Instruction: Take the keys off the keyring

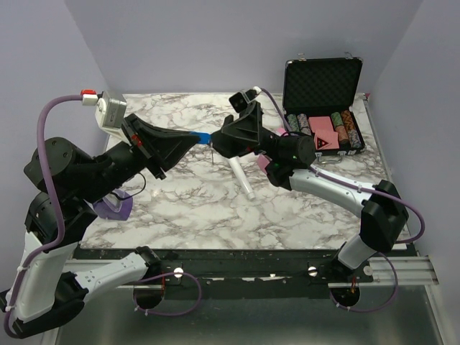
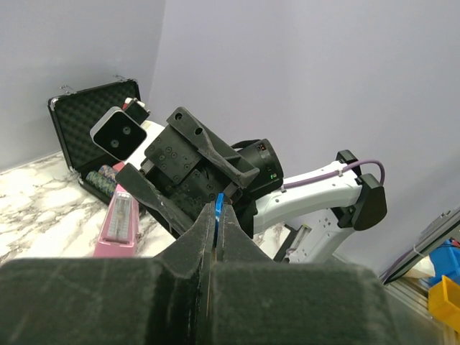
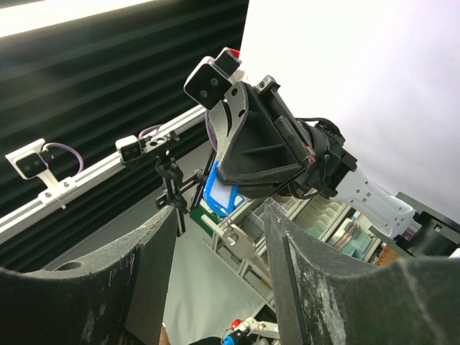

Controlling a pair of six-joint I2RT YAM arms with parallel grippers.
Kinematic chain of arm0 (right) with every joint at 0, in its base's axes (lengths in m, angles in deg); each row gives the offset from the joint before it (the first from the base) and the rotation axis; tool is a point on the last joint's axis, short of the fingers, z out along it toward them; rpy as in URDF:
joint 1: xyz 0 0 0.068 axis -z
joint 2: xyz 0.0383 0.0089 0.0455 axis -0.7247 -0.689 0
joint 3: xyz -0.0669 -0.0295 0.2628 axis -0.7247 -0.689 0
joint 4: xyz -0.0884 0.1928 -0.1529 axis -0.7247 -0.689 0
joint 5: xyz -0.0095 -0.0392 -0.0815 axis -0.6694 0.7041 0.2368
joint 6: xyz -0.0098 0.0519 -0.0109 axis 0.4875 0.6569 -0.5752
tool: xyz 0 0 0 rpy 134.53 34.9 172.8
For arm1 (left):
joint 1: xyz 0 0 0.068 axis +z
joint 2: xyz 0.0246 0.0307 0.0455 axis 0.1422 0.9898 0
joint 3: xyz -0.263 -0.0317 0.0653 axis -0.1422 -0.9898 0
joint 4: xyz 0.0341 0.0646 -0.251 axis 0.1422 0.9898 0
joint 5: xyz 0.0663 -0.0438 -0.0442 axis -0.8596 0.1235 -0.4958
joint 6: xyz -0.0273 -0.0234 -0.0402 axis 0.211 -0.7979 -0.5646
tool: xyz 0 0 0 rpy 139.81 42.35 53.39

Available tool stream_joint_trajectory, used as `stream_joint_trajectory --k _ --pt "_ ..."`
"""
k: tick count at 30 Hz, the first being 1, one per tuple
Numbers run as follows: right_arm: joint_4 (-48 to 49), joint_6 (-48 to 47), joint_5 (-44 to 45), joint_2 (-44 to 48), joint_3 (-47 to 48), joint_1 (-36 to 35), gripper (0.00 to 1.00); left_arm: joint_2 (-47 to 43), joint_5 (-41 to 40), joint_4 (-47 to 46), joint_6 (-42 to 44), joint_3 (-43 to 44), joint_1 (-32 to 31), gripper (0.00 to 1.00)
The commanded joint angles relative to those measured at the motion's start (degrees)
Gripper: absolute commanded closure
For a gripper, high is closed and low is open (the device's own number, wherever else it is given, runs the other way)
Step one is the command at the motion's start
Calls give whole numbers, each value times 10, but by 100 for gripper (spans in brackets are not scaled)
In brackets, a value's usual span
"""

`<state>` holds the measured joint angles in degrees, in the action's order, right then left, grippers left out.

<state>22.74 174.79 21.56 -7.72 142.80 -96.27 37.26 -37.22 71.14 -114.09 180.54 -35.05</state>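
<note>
My left gripper [image 1: 195, 141] is shut on a flat blue key tag [image 1: 205, 136], held up over the middle of the marble table. In the left wrist view only the tag's blue edge [image 2: 218, 207] shows between the closed fingertips. The right wrist view shows the tag's white label [image 3: 219, 192], a thin wire keyring [image 3: 231, 223] at its lower corner, and a silver key [image 3: 243, 242] hanging from it. My right gripper [image 3: 219, 215] faces the left one, open, its fingers on either side of the key without touching it. From above the right gripper [image 1: 218, 141] sits just right of the tag.
A white-and-grey microphone [image 1: 242, 177] lies on the table below the grippers. An open black case [image 1: 321, 79] of poker chips stands at the back right. A pink metronome [image 2: 118, 219] is beside the right arm. A purple object [image 1: 115, 206] lies near the left arm.
</note>
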Motion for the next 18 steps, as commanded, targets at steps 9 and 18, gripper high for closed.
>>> stream_joint_trajectory --k 9,18 --pt "268 -11 -1 -12 29 -23 41 6 28 -32 -7 -1 -2 100" --pt "268 -19 -19 -14 44 -33 49 4 27 -39 -9 2 -2 100"
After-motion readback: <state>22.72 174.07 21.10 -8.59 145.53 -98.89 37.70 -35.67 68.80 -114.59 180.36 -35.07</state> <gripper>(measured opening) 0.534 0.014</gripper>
